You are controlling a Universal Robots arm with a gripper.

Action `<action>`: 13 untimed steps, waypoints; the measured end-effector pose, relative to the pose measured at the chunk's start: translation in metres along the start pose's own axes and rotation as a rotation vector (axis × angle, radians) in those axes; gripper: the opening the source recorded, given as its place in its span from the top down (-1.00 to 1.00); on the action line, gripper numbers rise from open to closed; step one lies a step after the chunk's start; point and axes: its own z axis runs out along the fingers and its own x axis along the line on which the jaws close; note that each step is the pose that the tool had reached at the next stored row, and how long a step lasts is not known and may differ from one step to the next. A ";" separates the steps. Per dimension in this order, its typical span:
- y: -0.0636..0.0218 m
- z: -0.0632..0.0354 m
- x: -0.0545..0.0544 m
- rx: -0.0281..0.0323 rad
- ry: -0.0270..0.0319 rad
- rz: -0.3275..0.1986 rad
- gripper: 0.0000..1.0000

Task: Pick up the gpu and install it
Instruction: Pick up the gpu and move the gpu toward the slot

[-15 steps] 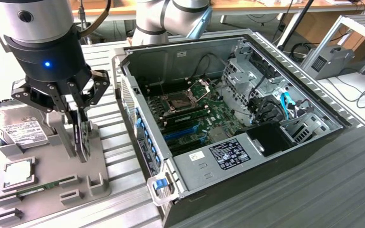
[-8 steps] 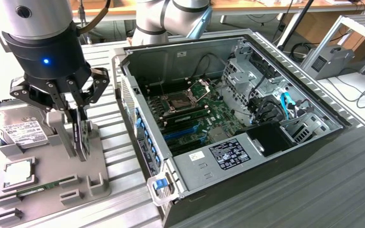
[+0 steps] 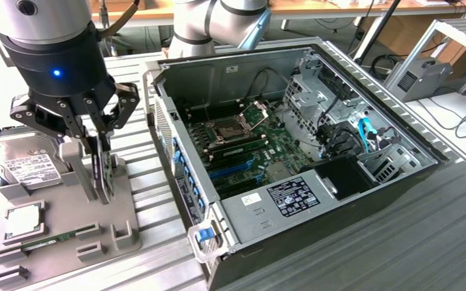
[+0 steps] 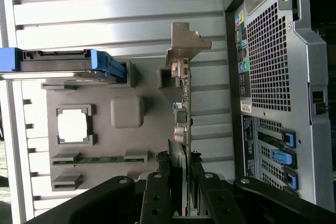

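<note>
ITEM: gpu (image 4: 182,124). Thin flat circuit card, seen edge-on in the wrist view, with silver end bracket (image 4: 185,43) at one end and black fan cooler (image 4: 177,161) on one face.

LOCATION: Stood upright on its long edge in a slot of the grey holder (image 3: 59,203), on the ribbed metal surface (image 3: 160,260). Just beside the open computer case (image 3: 241,209), toward the exterior view's left, and not yet inside it. Shares the holder with a hard drive (image 3: 24,165), a processor chip (image 3: 24,216) and a memory stick (image 3: 51,240), each in its own recess and clear of the card.

HAND (image 3: 97,170): Lowered over the card from above, one finger down each face, partly closed and apparently clamped on the gpu at the cooler end. Card seated in its slot, not visibly lifted.

HANDLING (judged):
- Light for its size, with most of the weight likely at the cooler.
- Stiff along its length but liable to flex or crack if twisted.
- Fragile: small soldered parts on the faces, fan blades easily jammed, contact edge best left untouched.
- Faces uneven rather than slippery, so a fair hold for flat fingers.

WHERE TO HOLD (judged): Across the two faces near the upper edge, over the cooler body or bare board. Away from the bracket, which must stay free, and away from the lower connector edge.
</note>
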 end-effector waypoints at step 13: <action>0.0004 -0.0099 0.000 -0.0001 -0.0001 0.000 0.48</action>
